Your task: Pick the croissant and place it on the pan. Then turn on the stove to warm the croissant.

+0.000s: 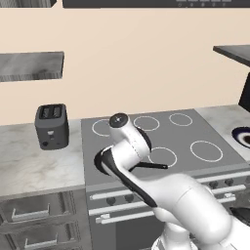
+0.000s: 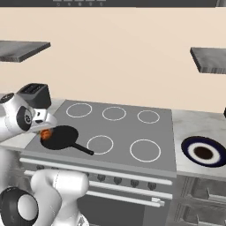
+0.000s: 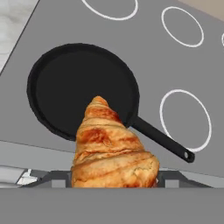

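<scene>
The croissant [image 3: 111, 148], golden with brown ridges, is clamped between my gripper's [image 3: 114, 178] two fingertips, which show dark at either side of its base. It hangs over the near rim of the round black pan [image 3: 81, 87], whose straight handle [image 3: 162, 140] points toward the stove's front right. In the right base view the croissant [image 2: 45, 133] is a small orange spot at the pan's [image 2: 62, 137] left edge, under my gripper [image 2: 43, 128]. The pan rests on the front left burner of the grey stove [image 2: 123, 128]. A row of dark knobs [image 2: 101, 177] runs along the stove's front.
A dark two-slot toaster [image 1: 51, 126] stands on the marble counter left of the stove. A dark blue and white plate [image 2: 203, 151] sits on the counter to the right. Grey wall shelves [image 2: 209, 59] hang on both sides, and drawers [image 1: 34, 212] lie below the counter.
</scene>
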